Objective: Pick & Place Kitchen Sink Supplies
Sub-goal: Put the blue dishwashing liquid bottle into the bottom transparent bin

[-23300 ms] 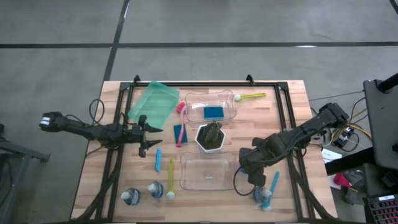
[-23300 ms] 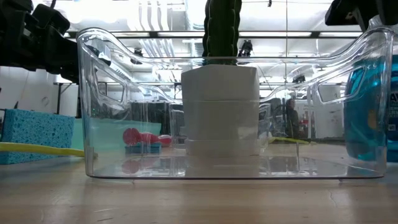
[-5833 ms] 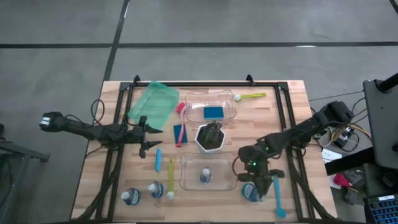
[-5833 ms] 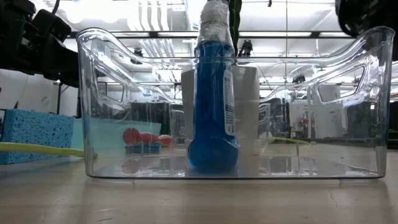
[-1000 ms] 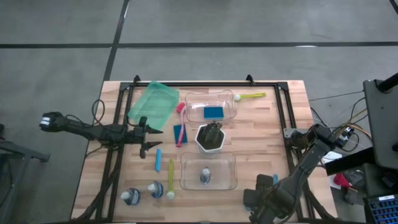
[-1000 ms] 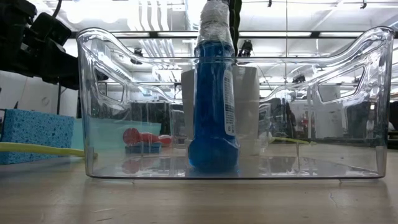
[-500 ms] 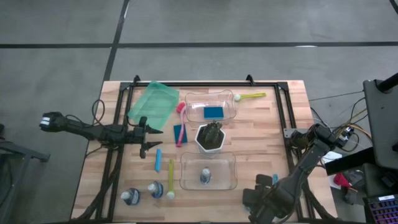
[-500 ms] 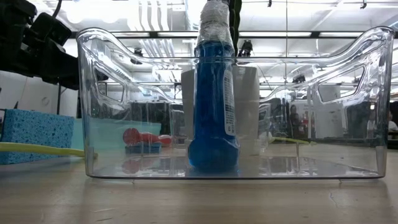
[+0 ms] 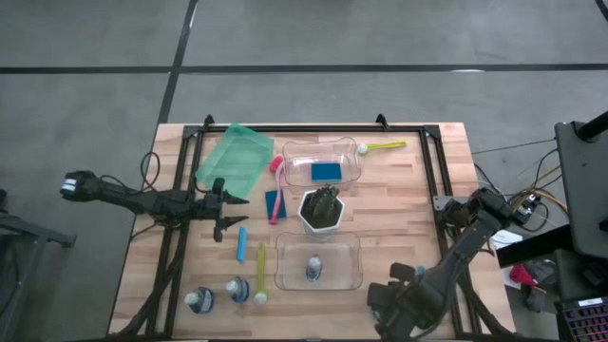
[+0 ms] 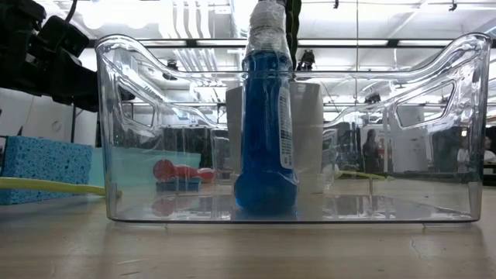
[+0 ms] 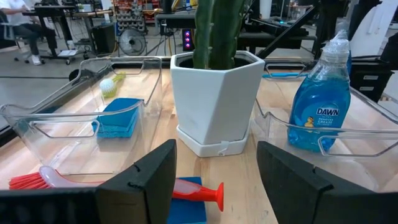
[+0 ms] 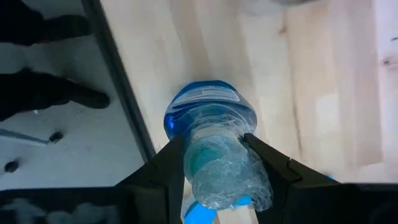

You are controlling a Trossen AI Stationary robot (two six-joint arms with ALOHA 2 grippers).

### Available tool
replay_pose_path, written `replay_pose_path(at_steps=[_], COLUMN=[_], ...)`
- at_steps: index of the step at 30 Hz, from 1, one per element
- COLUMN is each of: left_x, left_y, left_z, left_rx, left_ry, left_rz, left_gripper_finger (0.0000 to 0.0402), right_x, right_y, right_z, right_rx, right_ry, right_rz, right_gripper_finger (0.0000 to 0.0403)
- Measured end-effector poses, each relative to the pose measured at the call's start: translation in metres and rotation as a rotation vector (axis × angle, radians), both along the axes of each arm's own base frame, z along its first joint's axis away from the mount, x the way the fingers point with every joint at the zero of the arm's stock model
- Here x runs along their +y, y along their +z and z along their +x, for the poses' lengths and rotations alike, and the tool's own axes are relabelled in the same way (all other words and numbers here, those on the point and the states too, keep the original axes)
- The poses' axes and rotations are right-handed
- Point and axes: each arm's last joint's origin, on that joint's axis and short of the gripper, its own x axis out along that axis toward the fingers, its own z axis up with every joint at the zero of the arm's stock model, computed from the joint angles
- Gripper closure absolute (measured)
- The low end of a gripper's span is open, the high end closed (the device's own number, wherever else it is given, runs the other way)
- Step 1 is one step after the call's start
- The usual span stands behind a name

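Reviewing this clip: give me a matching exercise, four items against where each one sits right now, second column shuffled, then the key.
Items
1. Sponge
2. Bottle
3. Pink brush
4. Right gripper

Places
A. Closing around a bottle's neck near the table's front right edge
B. Standing upright in the bin in front of the white pot
C. Lying in the bin behind the pot
D. Lying on the table beside the green tray, across a second sponge

Pairs: 1-C, 2-B, 3-D, 4-A
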Motion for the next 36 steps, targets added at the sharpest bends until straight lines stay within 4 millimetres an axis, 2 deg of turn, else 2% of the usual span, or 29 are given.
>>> replay_pose_path(at_steps=[8,16,25,36], left_x=[0.000,0.000,0.000,0.000], left_y=[-0.001,-0.001,-0.001,-0.001], left_z=[0.000,0.000,0.000,0.000], left_rx=[0.006,0.006,0.006,0.013], left_ry=[0.000,0.000,-0.001,0.000], left_rz=[0.001,0.001,0.001,0.003], left_gripper_finger=[0.0184,0.0184,0.0184,0.0184], right_x=[-0.025,-0.054,-0.079,-0.111], right_y=[0.024,0.066,0.121,0.160], right_z=[0.016,0.027,0.032,0.037], right_rx=[0.000,0.019,-0.115,-0.276], right_ry=[-0.039,-0.072,-0.131,-0.231], right_rz=[0.006,0.114,0.189,0.208], right_gripper_finger=[0.0275,0.0275,0.0275,0.0275])
